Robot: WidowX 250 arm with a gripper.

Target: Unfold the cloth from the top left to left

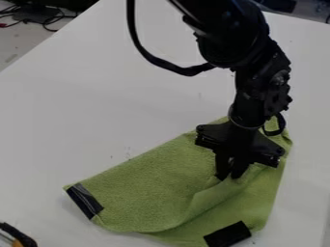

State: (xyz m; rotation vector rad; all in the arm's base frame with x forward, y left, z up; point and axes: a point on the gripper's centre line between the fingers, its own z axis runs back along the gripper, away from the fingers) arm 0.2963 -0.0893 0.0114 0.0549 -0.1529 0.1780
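apparently, my black end effector is grasping a partly unfolded green fabric cloth, its folds awaiting leftward opening.

arm: cut off by top edge, 12 to 1 o'clock | cloth: part hidden under gripper, 4 to 5 o'clock; bottom edge cuts it near 6 | black-and-orange item: cut off, 7 to 8, identity unclear | cables: cut off, blurred, 10 to 11 | specks: 7 to 8, too small to tell
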